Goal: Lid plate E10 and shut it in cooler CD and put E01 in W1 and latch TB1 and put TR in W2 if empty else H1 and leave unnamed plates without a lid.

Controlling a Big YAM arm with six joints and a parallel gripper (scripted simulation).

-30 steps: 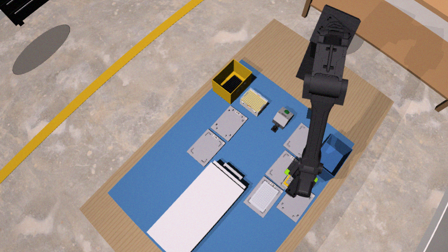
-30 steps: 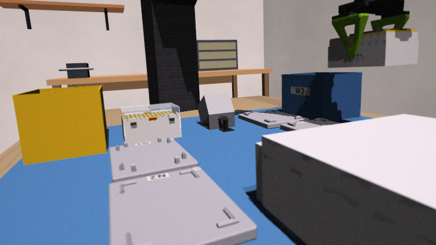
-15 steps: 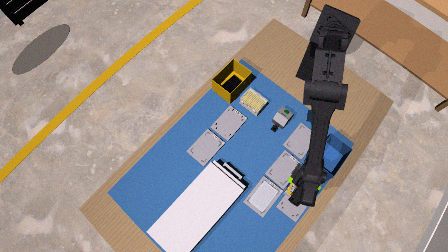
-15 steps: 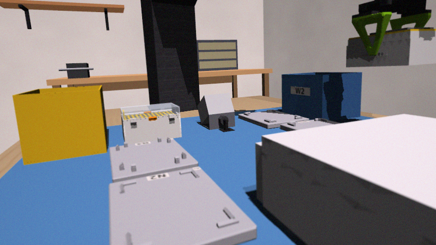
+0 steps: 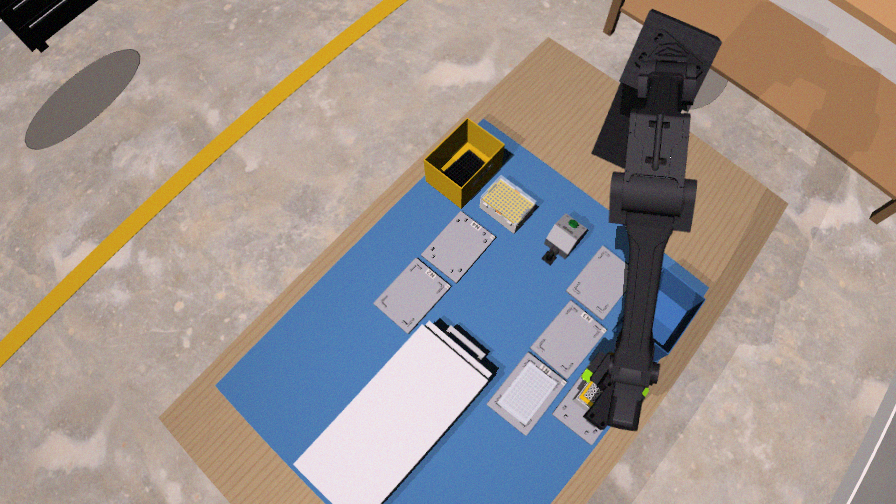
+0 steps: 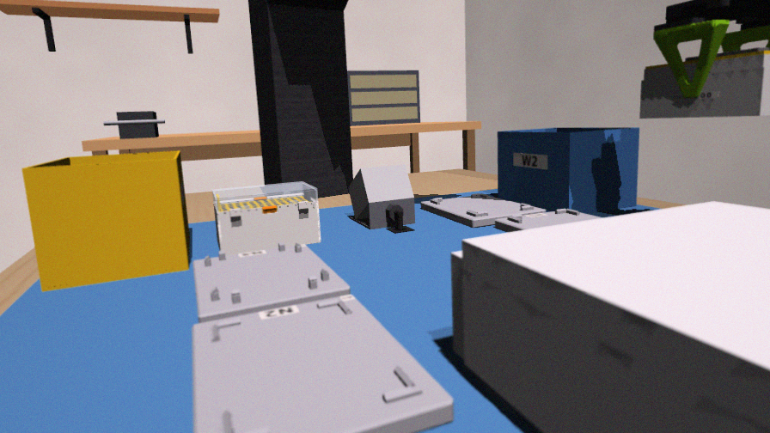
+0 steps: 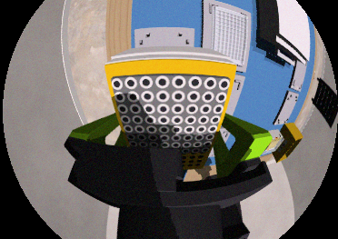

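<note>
Carrying the tip rack TR (image 7: 172, 108), the end effector (image 7: 175, 148) grips it above a bare nest (image 5: 569, 414) at lower right; seating or binning it presumably follows.

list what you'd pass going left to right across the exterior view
yellow bin → clear-lidded tip box → grey key housing → blue bin W2 → tip rack held high in the claw

We counted two bins, one yellow (image 5: 462, 161) and one blue (image 6: 567, 167); six grey nests (image 5: 457, 246); one white plate (image 5: 527, 394); two tip boxes, one (image 5: 507, 202) on the mat, one (image 7: 172, 108) held; one cooler (image 5: 389, 419); one green key (image 5: 572, 224)
</note>
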